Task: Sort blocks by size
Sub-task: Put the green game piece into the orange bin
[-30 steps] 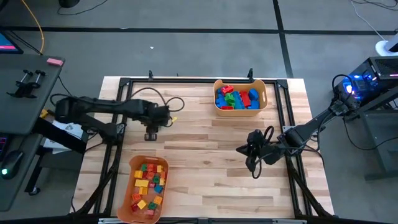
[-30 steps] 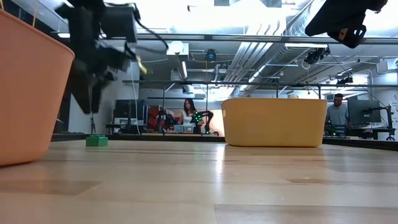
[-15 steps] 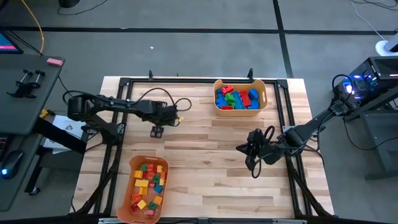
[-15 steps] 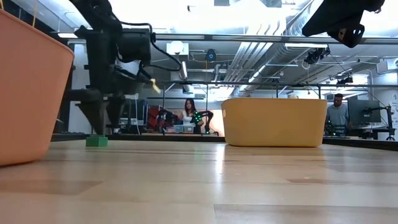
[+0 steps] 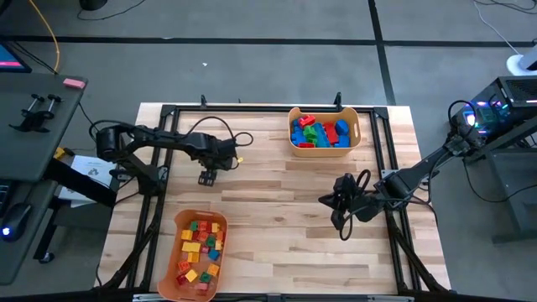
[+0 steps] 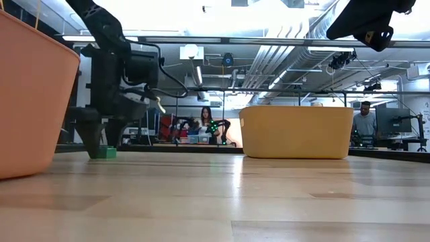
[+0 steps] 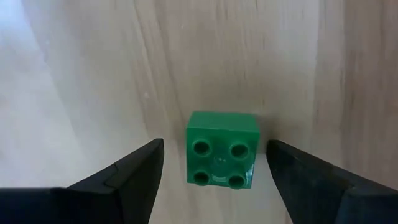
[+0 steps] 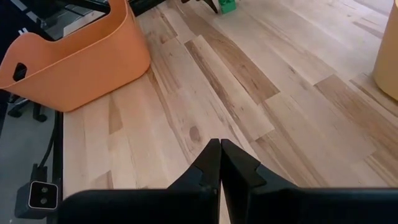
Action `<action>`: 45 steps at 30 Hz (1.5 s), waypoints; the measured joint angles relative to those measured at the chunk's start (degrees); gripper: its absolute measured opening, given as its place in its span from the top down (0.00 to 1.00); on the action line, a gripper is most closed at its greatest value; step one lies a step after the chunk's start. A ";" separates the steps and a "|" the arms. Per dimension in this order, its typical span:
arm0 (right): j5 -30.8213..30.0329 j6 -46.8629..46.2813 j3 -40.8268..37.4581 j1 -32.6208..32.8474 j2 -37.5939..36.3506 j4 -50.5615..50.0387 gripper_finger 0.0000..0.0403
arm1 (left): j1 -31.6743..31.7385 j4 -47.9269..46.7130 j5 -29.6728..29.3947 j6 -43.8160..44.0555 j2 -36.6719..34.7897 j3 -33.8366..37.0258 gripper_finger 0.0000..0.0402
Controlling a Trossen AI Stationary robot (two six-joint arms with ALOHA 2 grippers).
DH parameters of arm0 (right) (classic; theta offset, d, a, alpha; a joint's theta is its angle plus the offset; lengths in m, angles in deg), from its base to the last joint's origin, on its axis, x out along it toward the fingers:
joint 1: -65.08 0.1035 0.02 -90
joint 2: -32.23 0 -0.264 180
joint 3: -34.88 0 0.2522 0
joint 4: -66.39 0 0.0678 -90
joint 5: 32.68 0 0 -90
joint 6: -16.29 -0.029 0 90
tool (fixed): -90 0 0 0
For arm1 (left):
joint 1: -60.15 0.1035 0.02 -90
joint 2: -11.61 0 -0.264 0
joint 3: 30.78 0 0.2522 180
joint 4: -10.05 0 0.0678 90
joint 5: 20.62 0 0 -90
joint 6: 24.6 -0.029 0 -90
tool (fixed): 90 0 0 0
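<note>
Having dropped from above the bench, your left gripper now straddles the green block lying near the back-left, fingers spread wide and gripping nothing, so you look ready to close.

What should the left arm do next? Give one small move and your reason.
Probably close the left gripper on the green block. The open fingers already stand on either side of this small four-stud cube, down at the table, with gaps on both sides, so nothing is gripped yet. The right gripper waits shut, away from it.
</note>
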 joint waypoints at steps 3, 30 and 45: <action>0.02 0.04 0.00 0.00 0.00 -0.02 1.00 | 0.16 -0.15 1.36 -0.07 1.08 0.23 0.31; 0.37 2.73 0.00 0.00 0.00 -0.15 1.00 | -3.45 -9.01 13.64 21.94 -15.01 -9.57 0.75; 1.19 4.07 0.00 0.00 0.00 -0.38 1.00 | -40.49 -11.26 8.74 65.54 -31.89 -11.22 0.75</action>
